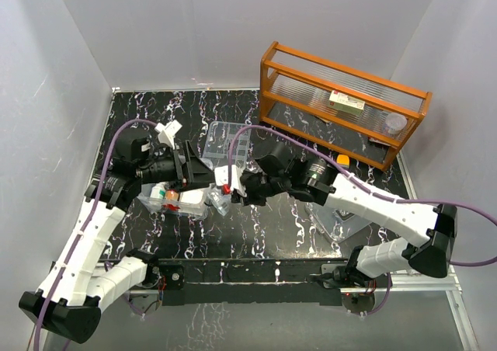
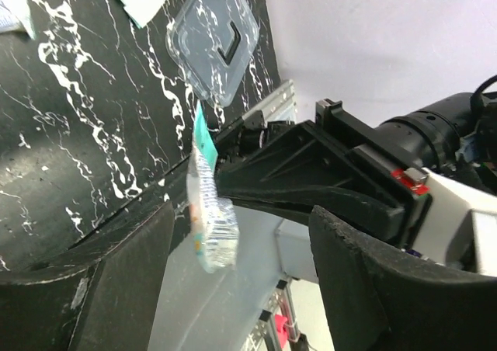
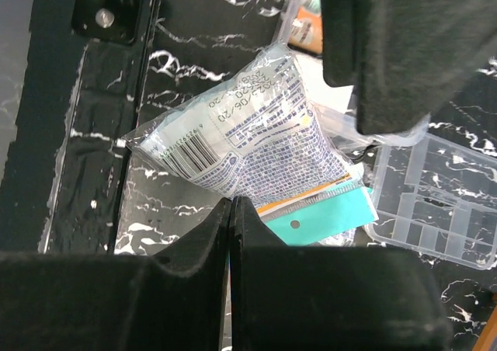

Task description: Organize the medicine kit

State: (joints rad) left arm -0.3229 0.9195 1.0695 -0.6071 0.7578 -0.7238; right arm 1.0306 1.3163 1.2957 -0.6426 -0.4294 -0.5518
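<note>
Reaching up from the near-left base with the left arm [image 1: 85,242], elbow folded, wrist levelled toward the middle of the counter [image 1: 256,238]. Holding the left fingers [image 2: 241,289] spread wide, clamped on nothing; between them, untouched, a hanging sachet [image 2: 208,211]. Stretching in low from the near-right base with the right arm [image 1: 373,203], forearm slanted across the counter, wrist meeting the left one just beside the medicine kit box [image 1: 177,205]. Pinching that sachet by one edge with the right fingers [image 3: 231,211], pressed fully together on the film. In the right wrist view, a barcode, fine print and a teal header card on it.

Left of centre on the counter, just to the near side of the left fingers: the medicine kit box, open, with a few small items inside. Behind the two wrists, flat and out of the box, the clear divided tray [image 1: 231,143]. Off to the right, partly under the right forearm, the clear lid [image 2: 213,40], dark handle plain in the left wrist view, mostly covered from above. At the far right, an orange wooden rack [image 1: 342,106].

Hard to read: the box's contents, half covered by the left wrist from above and cut off at the top of the right wrist view. No telling the exact spot of the pinch from above, with both wrists crowded together. Most print on the sachet too small to make out.
</note>
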